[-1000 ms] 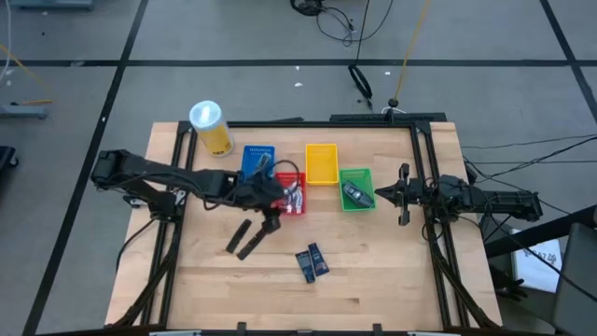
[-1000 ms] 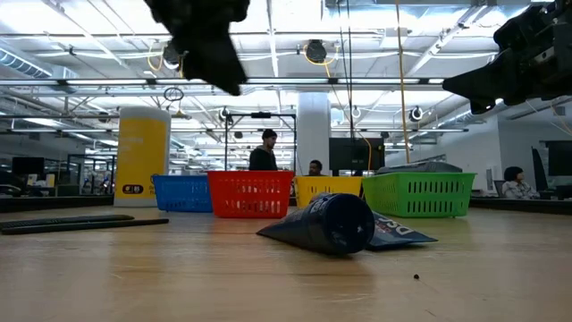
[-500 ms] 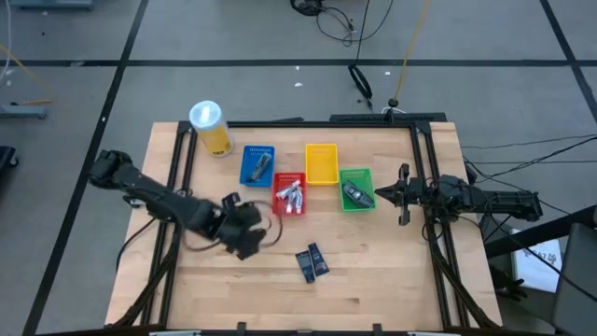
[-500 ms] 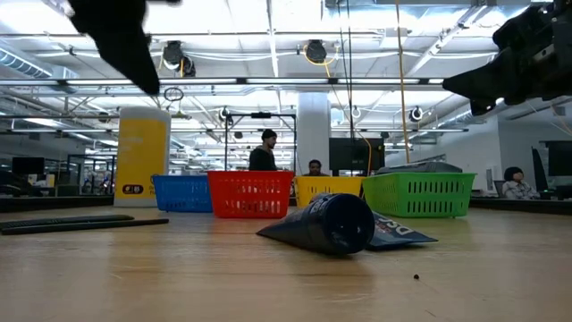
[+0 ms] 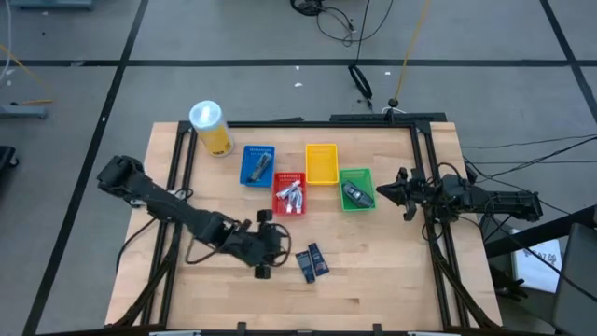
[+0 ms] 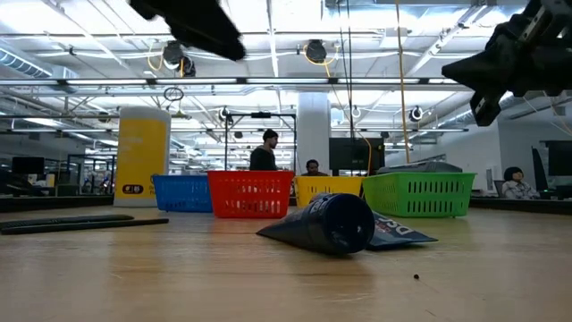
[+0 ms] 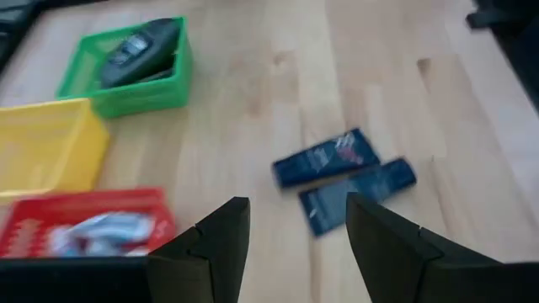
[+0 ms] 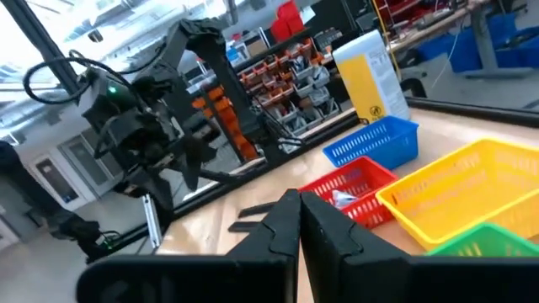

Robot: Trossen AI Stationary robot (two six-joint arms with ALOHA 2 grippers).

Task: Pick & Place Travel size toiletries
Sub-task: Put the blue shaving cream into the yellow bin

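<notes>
**A:** How far along is it?

**B:** Mostly sorted, I'd judge. The red basket (image 5: 289, 196) holds silvery tubes (image 5: 292, 195), the blue basket (image 5: 257, 165) one grey piece (image 5: 261, 166), the green basket (image 5: 355, 189) a dark piece (image 5: 354, 194); the yellow basket (image 5: 321, 163) looks empty. Two dark blue packets (image 5: 312, 260) lie loose on the counter (image 5: 373, 280), just to the six o'clock side of the middle.

**A:** How do they lie?

**B:** Flat, side by side and touching, long axes running roughly eleven to five in the overhead view.

**A:** And the arms?

**B:** The left pincer (image 7: 290, 244), empty and half open, hovers at the packets' nine o'clock. The right pincer (image 5: 404, 193) waits by the three o'clock edge, fingers closed on nothing.
</notes>
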